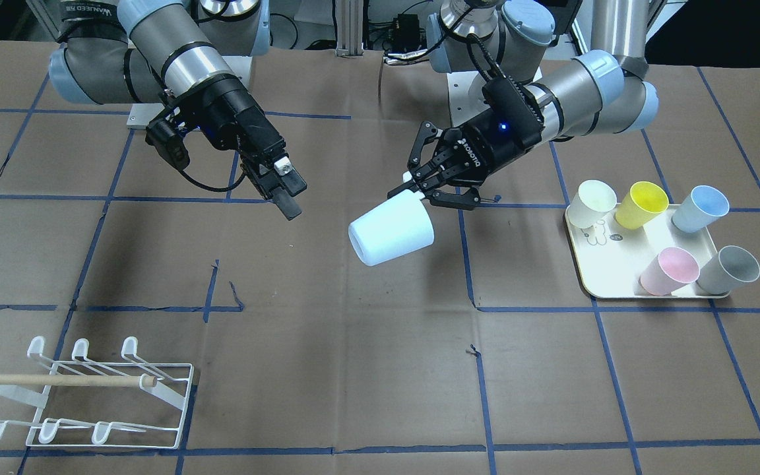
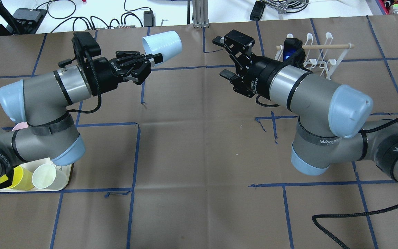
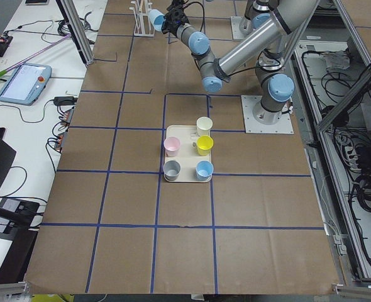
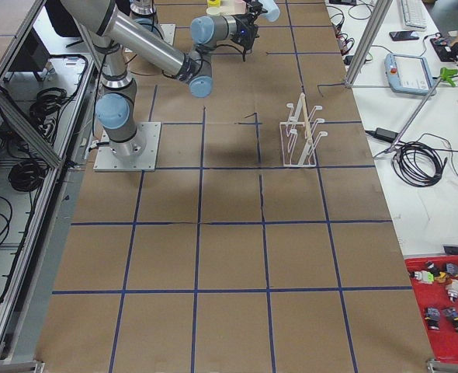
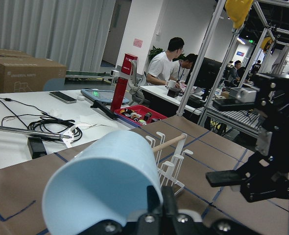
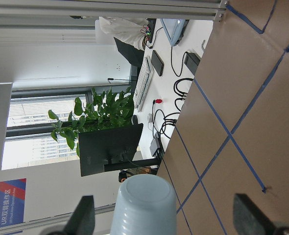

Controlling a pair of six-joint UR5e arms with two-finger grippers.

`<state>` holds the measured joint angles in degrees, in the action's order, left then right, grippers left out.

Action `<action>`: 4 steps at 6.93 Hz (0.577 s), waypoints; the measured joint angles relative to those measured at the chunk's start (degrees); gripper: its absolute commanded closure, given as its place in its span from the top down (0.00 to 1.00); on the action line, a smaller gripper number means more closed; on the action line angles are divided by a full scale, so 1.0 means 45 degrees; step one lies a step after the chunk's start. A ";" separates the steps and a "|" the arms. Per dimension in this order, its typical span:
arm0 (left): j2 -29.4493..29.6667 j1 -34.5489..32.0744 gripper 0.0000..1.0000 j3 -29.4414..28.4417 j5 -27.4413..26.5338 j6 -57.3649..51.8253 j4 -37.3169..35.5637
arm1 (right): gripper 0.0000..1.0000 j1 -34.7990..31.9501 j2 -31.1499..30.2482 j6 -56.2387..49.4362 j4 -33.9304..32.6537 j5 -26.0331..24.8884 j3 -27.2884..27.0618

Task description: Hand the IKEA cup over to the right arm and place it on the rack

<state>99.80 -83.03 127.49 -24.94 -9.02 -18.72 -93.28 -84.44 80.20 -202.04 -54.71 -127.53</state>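
Nearest the front camera stands the white rack [image 1: 83,396], nothing on its prongs. It is well apart from the pale blue cup [image 1: 391,231], which lies sideways in mid-air with the left gripper [image 1: 427,191] pinching one end and the right gripper [image 1: 287,198] short of it. Overhead, the right gripper's fingers [image 2: 226,73] are spread wide, so it should advance straight until the cup's free end sits between them. Its wrist camera shows the cup nearer one finger, so centre it, close firmly, then have the left let go.
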 measured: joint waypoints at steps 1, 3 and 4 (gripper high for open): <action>-0.0013 -0.0388 0.00 0.0122 -0.0339 0.0366 -0.0362 | 1.00 -0.0005 -0.0018 -0.0002 -0.0138 -0.0015 -0.0116; 0.0001 -0.0987 0.00 0.0146 -0.1048 0.0642 -0.0594 | 0.99 -0.0025 0.0001 0.0028 -0.0192 -0.0055 -0.0192; 0.0005 -0.1141 0.00 0.0147 -0.1211 0.0678 -0.0615 | 0.99 -0.0037 0.0039 0.0059 -0.0180 -0.0297 -0.0194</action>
<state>99.82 -88.17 128.15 -30.38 -5.97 -21.49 -93.45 -84.27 80.47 -202.85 -56.05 -128.40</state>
